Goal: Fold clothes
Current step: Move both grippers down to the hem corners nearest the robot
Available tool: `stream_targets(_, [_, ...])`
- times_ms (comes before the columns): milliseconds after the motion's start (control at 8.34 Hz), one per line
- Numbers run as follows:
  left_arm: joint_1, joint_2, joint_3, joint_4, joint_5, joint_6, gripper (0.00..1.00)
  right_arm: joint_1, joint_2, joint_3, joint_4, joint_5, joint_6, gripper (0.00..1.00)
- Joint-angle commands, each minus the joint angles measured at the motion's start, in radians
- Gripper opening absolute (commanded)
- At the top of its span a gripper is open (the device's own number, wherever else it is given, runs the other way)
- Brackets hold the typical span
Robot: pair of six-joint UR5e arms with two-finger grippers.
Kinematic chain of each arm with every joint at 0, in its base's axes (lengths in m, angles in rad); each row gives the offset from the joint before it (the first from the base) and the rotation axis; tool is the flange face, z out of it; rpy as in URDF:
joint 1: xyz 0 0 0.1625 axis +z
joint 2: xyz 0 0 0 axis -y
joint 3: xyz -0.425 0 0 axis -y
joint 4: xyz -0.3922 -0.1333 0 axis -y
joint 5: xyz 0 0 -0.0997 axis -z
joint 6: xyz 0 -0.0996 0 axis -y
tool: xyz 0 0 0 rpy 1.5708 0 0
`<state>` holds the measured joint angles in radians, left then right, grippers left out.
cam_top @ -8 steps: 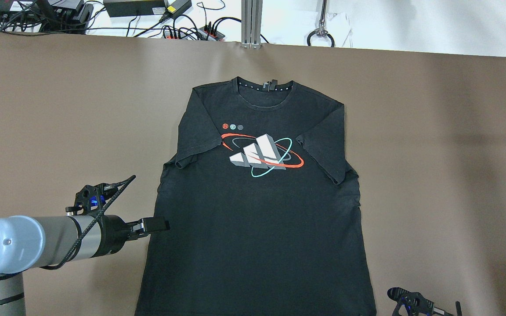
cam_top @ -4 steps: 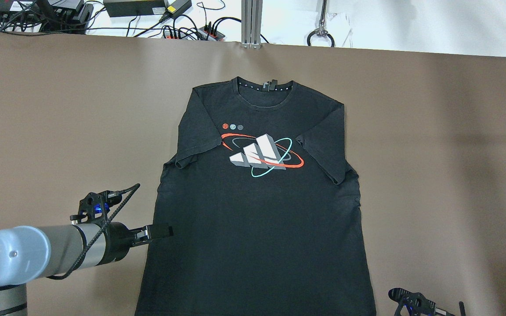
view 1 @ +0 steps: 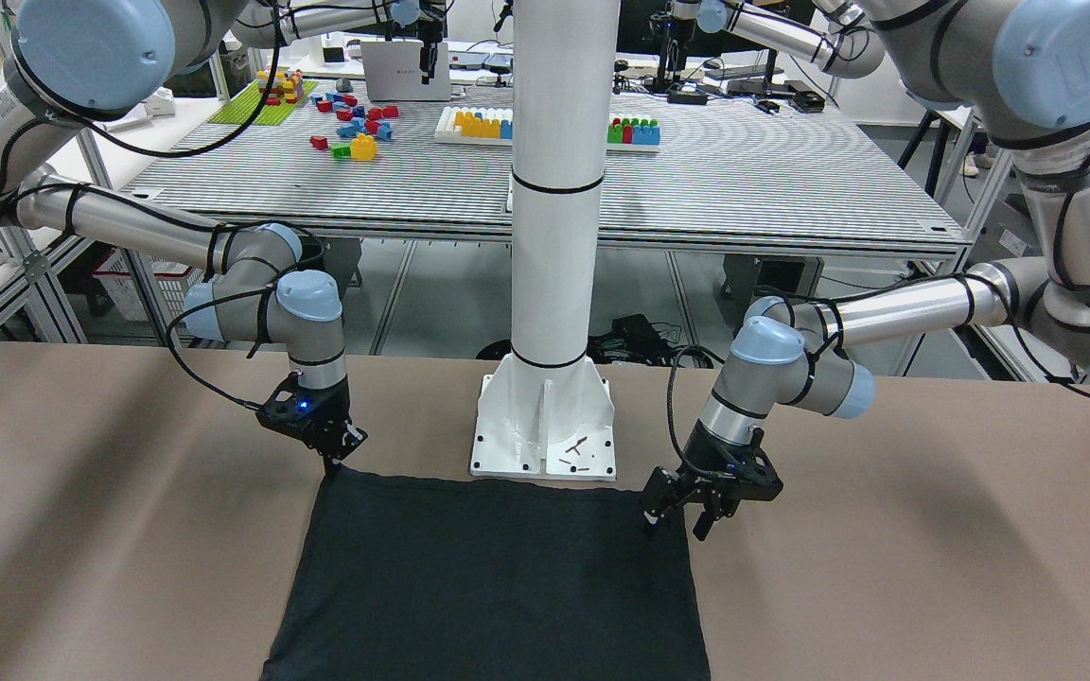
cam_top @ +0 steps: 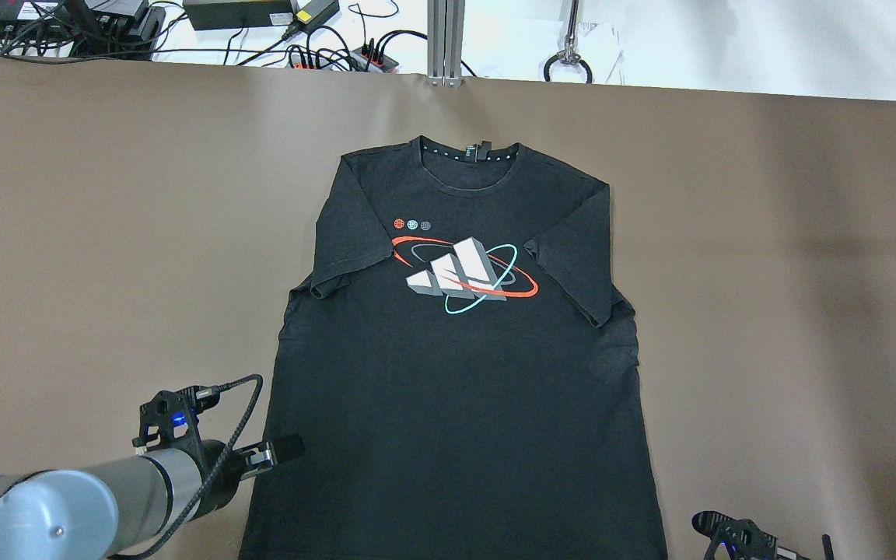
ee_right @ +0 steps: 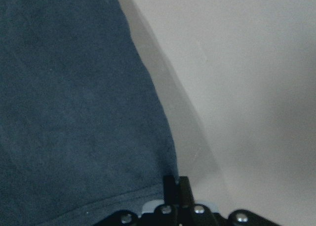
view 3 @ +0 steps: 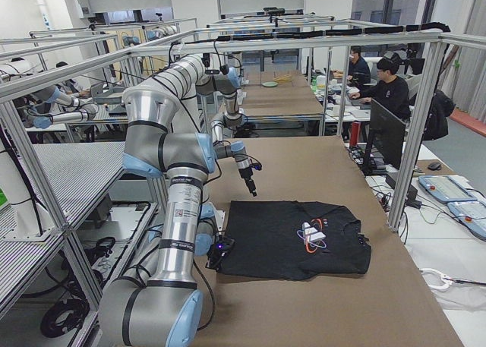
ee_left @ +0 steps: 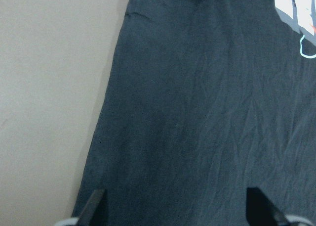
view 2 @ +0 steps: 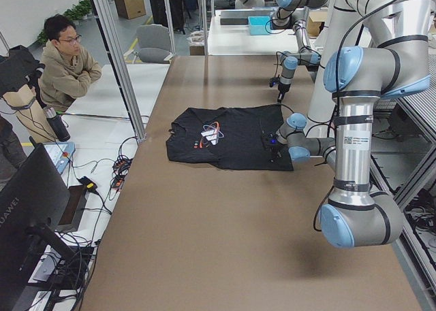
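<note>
Grasping of the two hem corners is judged to be the step in hand, so that the lower half of the shirt (cam_top: pixel 456 389) can be lifted and laid over toward the collar. To do it well, the left claw (view 1: pixel 675 525) should be lowered straight onto its corner, both layers of the hem should be taken together, and the table (cam_top: pixel 106 233) below should not be scraped by the tips. Both corners should be raised at equal height and pace; otherwise the soft knit may be pulled askew and wrinkled.

The left claw is seen wide apart and nothing is held in it. In its wrist view one finger (ee_left: pixel 95 207) is placed at the side edge of the shirt and the other well inside, over the cloth; the tips are not touching the cloth. The right claw (view 1: pixel 328 462) is seen with its fingers pressed together, and its tip is set at the other hem corner. Cloth is caught between them.

The shirt is spread flat on the table before the robot, print up. Its hem is laid just beside the base of the white pillar (view 1: pixel 554 284), the collar is turned to the far side, and the short sleeves are turned in over the body.
</note>
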<state>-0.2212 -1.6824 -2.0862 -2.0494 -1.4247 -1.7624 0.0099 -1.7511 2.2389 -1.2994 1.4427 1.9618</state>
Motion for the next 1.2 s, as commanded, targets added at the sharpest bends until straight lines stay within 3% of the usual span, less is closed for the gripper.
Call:
stream_targets(0, [0.15, 0.007, -0.055, 0.162, 0.123, -0.097, 0.69, -0.001, -0.001, 0.004, 0.0, 0.002, -0.001, 0.0])
stream_targets(240, [0.224, 0.039, -0.029, 0.175, 0.153, -0.159, 0.58, -0.002, 0.001, 0.002, 0.0, 0.002, -0.001, 0.0])
stream_targets(959, [0.273, 0.064, -0.011, 0.176, 0.156, -0.266, 0.48, -0.004, 0.002, 0.001, 0.0, 0.002, -0.001, 0.0])
stream_targets(1079, [0.273, 0.058, -0.011, 0.176, 0.155, -0.27, 0.26, -0.004, 0.001, 0.001, 0.0, 0.002, -0.001, 0.0])
